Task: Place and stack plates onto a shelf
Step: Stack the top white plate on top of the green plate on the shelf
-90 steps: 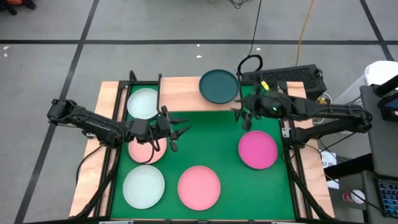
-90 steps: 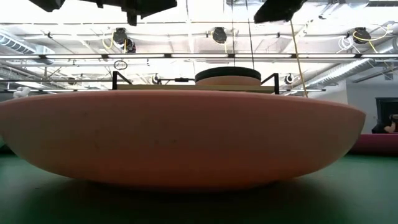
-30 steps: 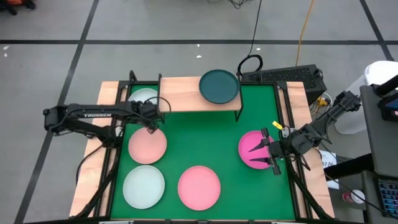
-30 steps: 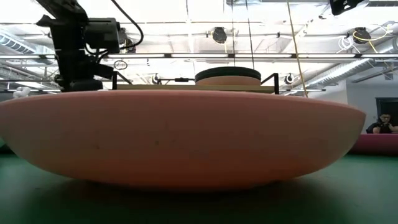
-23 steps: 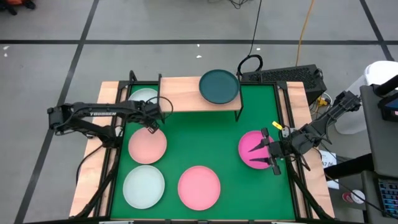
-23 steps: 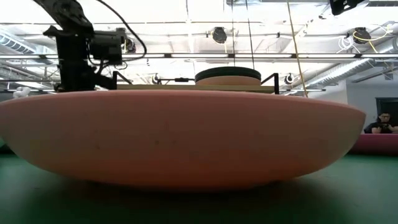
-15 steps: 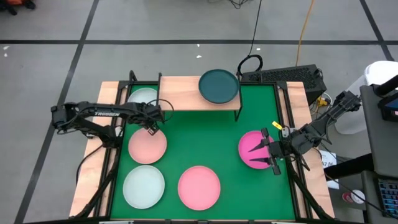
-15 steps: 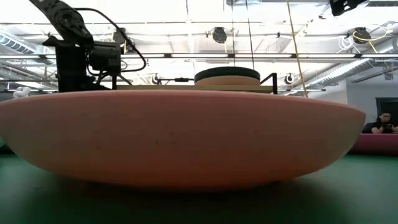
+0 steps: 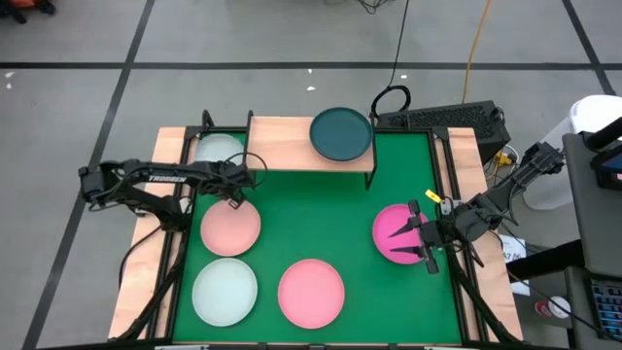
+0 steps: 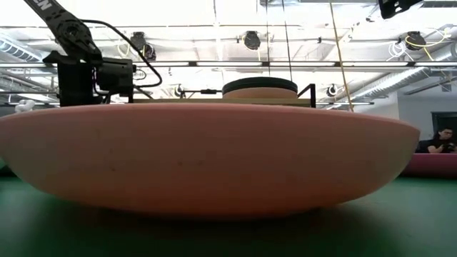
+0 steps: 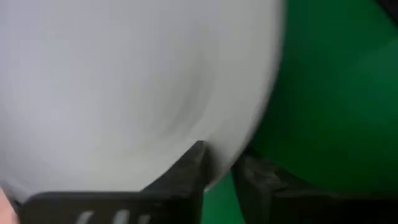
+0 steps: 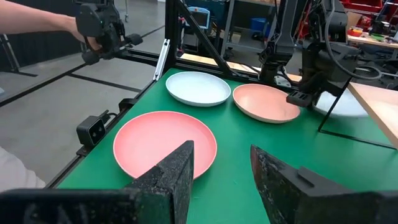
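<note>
My left hand (image 9: pixel 236 181) is clamped on the rim of a pale mint-white plate (image 9: pixel 218 149), one finger (image 11: pixel 186 171) over the lip and the other beneath, at the left end of the shelf (image 9: pixel 292 146). Compared with half a second ago, the plate has slid a little farther back and left, and the shelf with its dark teal plate (image 9: pixel 341 133) has nudged slightly left too. My right hand (image 9: pixel 420 236) has not moved; it hangs with fingers apart over the near edge of the magenta plate (image 9: pixel 400 233) at the bench's right side. My left wrist view shows only the pale plate filling the picture against green mat, while the right wrist view looks across the bench at the pink plate (image 12: pixel 165 144), a second mint-white plate (image 12: pixel 198 88) and the salmon pink plate (image 12: pixel 269 102), with my left arm beyond. The low view is nearly filled by the pink plate's side; above it the teal plate sits on the shelf. The bench (image 9: pixel 292 224) is green-matted wood on a grey floor; a person (image 10: pixel 443 140) sits far right under ceiling pipes.
</note>
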